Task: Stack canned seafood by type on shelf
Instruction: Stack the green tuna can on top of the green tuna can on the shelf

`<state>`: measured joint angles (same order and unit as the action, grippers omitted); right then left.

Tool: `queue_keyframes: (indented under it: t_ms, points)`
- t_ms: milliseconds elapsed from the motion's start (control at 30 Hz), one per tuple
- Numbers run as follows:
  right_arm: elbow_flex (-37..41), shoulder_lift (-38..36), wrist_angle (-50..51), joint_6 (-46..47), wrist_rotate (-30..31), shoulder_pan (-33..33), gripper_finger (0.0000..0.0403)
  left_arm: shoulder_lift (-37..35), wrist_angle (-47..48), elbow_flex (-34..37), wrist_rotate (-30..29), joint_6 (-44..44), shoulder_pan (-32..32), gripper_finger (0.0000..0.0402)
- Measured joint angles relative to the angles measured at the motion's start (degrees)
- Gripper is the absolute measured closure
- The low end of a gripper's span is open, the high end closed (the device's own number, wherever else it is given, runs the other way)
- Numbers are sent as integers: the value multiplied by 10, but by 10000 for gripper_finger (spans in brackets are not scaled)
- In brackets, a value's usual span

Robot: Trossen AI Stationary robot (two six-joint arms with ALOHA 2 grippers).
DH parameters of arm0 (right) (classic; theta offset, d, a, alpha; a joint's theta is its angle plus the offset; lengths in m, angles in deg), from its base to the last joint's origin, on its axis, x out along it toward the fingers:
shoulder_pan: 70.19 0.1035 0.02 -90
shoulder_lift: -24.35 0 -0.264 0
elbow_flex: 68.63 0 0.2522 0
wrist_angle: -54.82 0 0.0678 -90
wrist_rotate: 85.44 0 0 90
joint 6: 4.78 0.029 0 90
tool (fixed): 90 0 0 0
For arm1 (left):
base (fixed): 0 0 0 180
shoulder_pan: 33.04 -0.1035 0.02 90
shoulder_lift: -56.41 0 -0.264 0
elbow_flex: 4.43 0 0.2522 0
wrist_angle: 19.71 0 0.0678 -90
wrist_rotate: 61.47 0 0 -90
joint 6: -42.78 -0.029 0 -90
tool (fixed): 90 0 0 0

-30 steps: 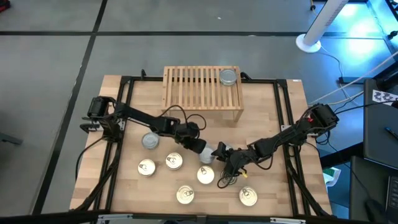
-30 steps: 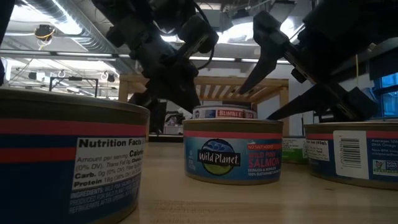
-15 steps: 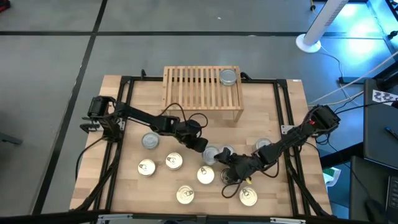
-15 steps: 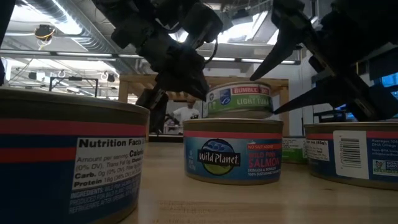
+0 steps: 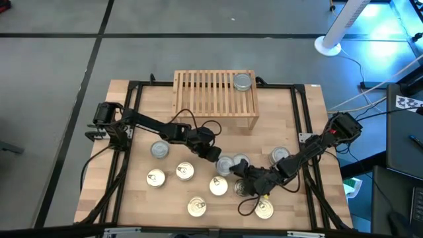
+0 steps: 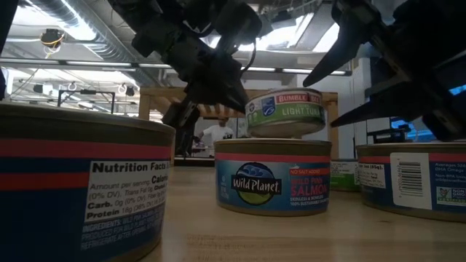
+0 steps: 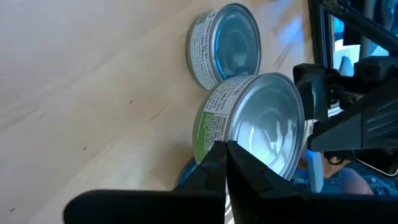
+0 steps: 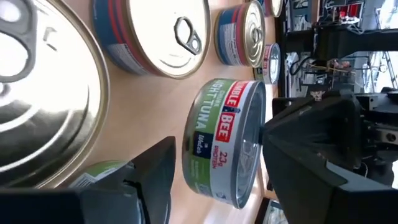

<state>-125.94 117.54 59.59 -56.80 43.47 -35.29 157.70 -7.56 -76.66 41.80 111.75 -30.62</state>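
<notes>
Low view, nearest: big tin (image 6: pixel 80 196) cut off at the left edge, "Nutrition Facts" panel legible, small print under it not. Next back, upright on the desk (image 6: pixel 218 233): blue tin reading "Wild Planet", "Salmon" (image 6: pixel 273 177). At the right edge, a tin with a barcode (image 6: pixel 415 178), partly cropped.

Above the salmon tin, clear of the desk: tuna tin (image 6: pixel 285 111), tilted, "Bumble" and "Light Tuna" readable. Only here visible as lifted; from above just a grey disc (image 5: pixel 225 165) mid-desk beside another.

Left tool (image 7: pixel 225 146) pinched tight on that tin's rim, seen plainly in its own wrist view, with a second silver-lidded tin (image 7: pixel 227 43) just beyond on the desk. Right tool (image 5: pixel 248 177) spread wide, one finger (image 8: pixel 155 168) either side of the tuna tin (image 8: pixel 221 146); contact impossible to judge. "Tuna" and "Bee" legible there; gold pull-tab lid (image 8: pixel 165 37) near.

High view only: five gold-lidded tins scattered along the near desk. Farthest: shelf (image 5: pixel 215 99) at the back edge, one silver-lidded tin (image 5: pixel 242 82) on its right corner. In the low view, shelf only partly hidden behind the arms and tins.
</notes>
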Motion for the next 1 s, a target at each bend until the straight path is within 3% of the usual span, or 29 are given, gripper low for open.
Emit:
queue_keyframes:
  t_ms: [267,467,800,1000]
  points:
    - [0,0,0,1,8,0,160,0,-29,0,18,2,-5,401]
    - [0,0,-7,1,54,0,166,0,-49,0,22,3,-4,401]
    - [0,0,-18,1,60,0,273,0,-48,0,22,1,-4,397]
    - [0,-1,-15,-7,83,0,273,0,-54,0,19,-27,-4,360]
